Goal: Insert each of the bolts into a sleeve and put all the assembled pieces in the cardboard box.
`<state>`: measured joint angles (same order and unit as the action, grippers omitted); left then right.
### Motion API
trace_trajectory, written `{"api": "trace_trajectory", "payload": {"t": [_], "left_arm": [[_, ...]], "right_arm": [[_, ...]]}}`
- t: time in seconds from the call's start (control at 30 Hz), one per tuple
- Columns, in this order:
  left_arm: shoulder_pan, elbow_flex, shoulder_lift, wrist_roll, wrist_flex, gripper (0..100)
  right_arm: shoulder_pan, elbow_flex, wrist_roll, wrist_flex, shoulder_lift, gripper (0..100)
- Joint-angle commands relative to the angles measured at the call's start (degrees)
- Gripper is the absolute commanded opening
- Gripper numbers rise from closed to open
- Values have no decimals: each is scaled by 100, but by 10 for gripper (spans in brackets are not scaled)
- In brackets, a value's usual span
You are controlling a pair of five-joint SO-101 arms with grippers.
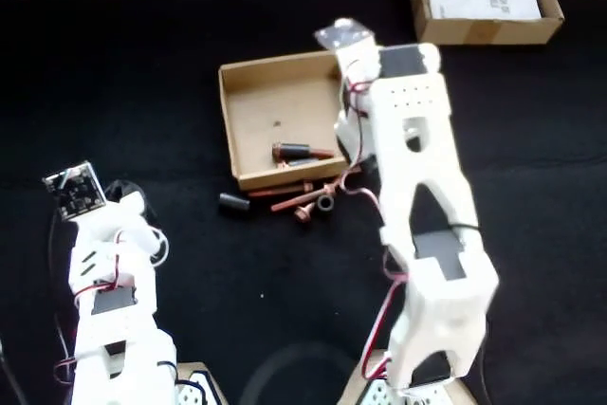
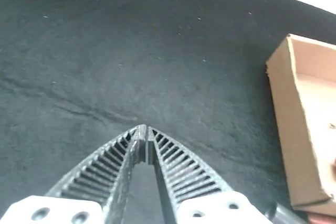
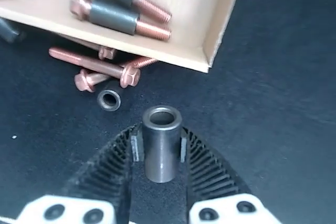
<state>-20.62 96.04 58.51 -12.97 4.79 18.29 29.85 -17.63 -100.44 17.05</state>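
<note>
My right gripper [image 3: 159, 132] is shut on a dark sleeve [image 3: 160, 156], held upright well above the black table, close to a corner of the open cardboard box [image 3: 212, 40]. Two bolts fitted into sleeves [image 3: 113, 3] lie inside that box. Loose copper bolts [image 3: 94, 61] and an empty sleeve [image 3: 110, 99] lie just outside its near wall. In the high view the box [image 1: 248, 101] is at the centre, the bolts [image 1: 299, 198] are in front of it, and another sleeve [image 1: 233, 203] lies to their left. My left gripper [image 2: 144, 130] is shut and empty over bare table, left of the box [image 2: 286, 129].
A second cardboard box [image 1: 484, 30] with a printed sheet in it stands at the back right. The right arm [image 1: 417, 168] reaches over the box's right side. The left arm [image 1: 104, 263] is at the front left. Black cloth covers the table.
</note>
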Motion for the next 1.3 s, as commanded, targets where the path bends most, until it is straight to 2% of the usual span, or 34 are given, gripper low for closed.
{"api": "trace_trajectory", "payload": {"t": [0.0, 0.13, 0.27, 0.43, 0.63, 0.8, 1.0, 1.17, 1.27], "left_arm": [[409, 66, -31, 18, -360, 37], [602, -268, -31, -9, -1204, 37], [664, -1314, -338, -35, -2971, 37], [1156, -3231, -1525, -571, -4993, 37], [1842, -5200, -2695, -580, -6251, 37], [2765, -6264, -3213, -422, -7305, 38], [3864, -6774, -3732, 1864, -7789, 118], [3978, -7090, -4057, 4290, -7587, 171], [3987, -7380, -4444, 5222, -7701, 206]], "right_arm": [[-119, -505, 44, -75, -1376, 7], [-119, -1719, 53, -75, -2703, 7], [-154, -3073, 62, -75, -3969, 7], [-462, -4629, 360, -66, -5341, 7], [-963, -6026, 378, -57, -6607, 7], [-1446, -6835, 369, -40, -7407, 7], [-2176, -7398, 334, 180, -8242, 7], [-3020, -7758, -325, 567, -8734, 7], [-3732, -8127, -800, 1103, -9024, 7]]}}
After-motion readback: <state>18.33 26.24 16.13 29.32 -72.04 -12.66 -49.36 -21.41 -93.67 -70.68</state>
